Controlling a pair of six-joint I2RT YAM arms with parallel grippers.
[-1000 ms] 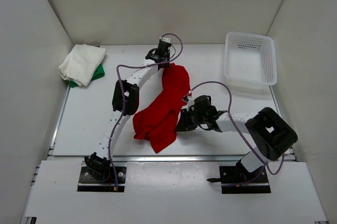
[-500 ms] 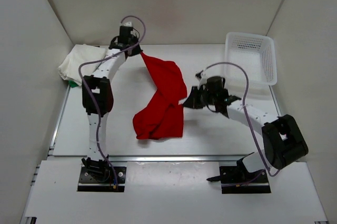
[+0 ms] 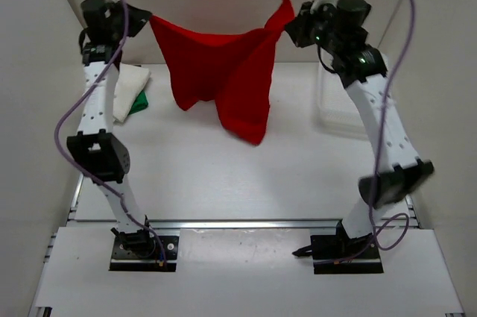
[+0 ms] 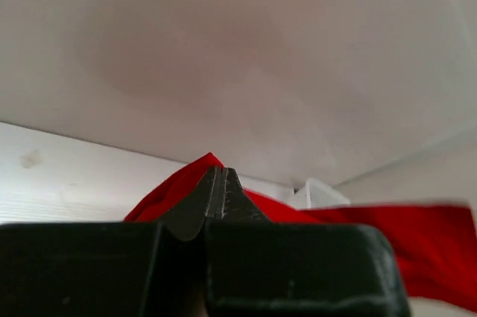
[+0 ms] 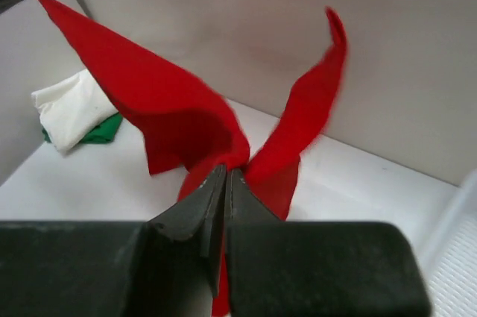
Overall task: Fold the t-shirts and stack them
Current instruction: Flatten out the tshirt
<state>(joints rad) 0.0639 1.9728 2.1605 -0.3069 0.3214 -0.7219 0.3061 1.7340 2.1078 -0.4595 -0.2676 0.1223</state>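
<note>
The red t-shirt hangs in the air, stretched between both raised arms, its lower folds dangling above the table. My left gripper is shut on its upper left corner, and the cloth shows just past the closed fingertips. My right gripper is shut on the upper right edge, with red cloth bunched at the jaw tips and a loose flap sticking up. The off-white t-shirt lies folded on the green t-shirt at the table's back left, also seen as off-white over green.
The white mesh basket stands at the back right, mostly hidden behind my right arm; its rim shows in the right wrist view. White walls enclose the table on three sides.
Both arms rose and spread apart, lifting the red t-shirt off the table and pulling it out wide. The right gripper shut on the cloth within the last second.
</note>
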